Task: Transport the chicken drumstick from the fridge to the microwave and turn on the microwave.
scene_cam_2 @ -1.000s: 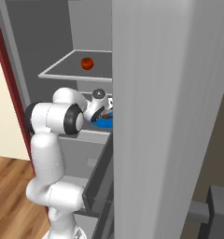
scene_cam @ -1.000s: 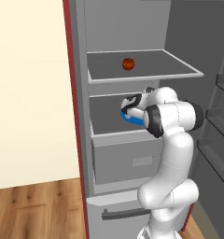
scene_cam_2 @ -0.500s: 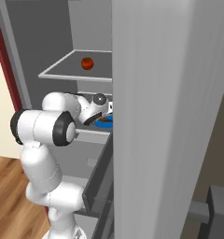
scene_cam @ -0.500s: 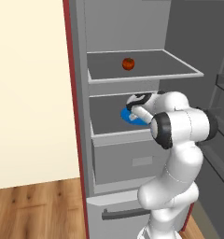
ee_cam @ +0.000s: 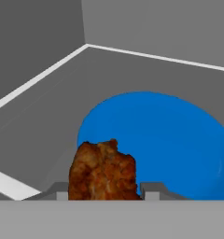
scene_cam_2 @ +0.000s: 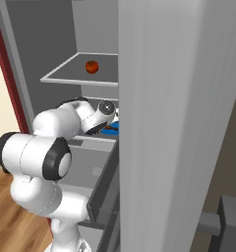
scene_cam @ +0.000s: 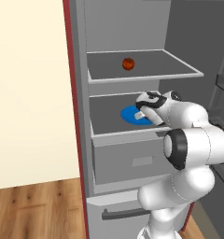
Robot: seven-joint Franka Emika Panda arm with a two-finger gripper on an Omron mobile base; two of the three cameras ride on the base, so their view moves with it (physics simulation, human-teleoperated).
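So far, from the left base view, we have our white arm reaching into the tall grey fridge (scene_cam: pixel 132 140) with the dark red side edge, and the tool (scene_cam: pixel 143 111) sits over a flat round blue plate (scene_cam: pixel 130 115) on the middle shelf; a small round red-orange fruit (scene_cam: pixel 128 63) lies on the shelf above, well apart from us. From the right base view, our wrist is tucked beside the fridge's open grey door (scene_cam_2: pixel 179 123), with a sliver of the blue plate (scene_cam_2: pixel 111 130) showing just past it; the fruit (scene_cam_2: pixel 92 66) sits untouched on the upper shelf. From the hand view, the small brown rough-skinned chicken drumstick (ee_cam: pixel 102 171) stands between our two finger tips (ee_cam: pixel 151 190), over the near edge of the blue plate (ee_cam: pixel 179 140). We judge the tool (ee_cam: pixel 104 192) is pinching the drumstick, half spread around it. By our reckoning only the pick-up is done: the drumstick is inside the fridge, and carrying it to the microwave, placing it, and switching the microwave on are all left.
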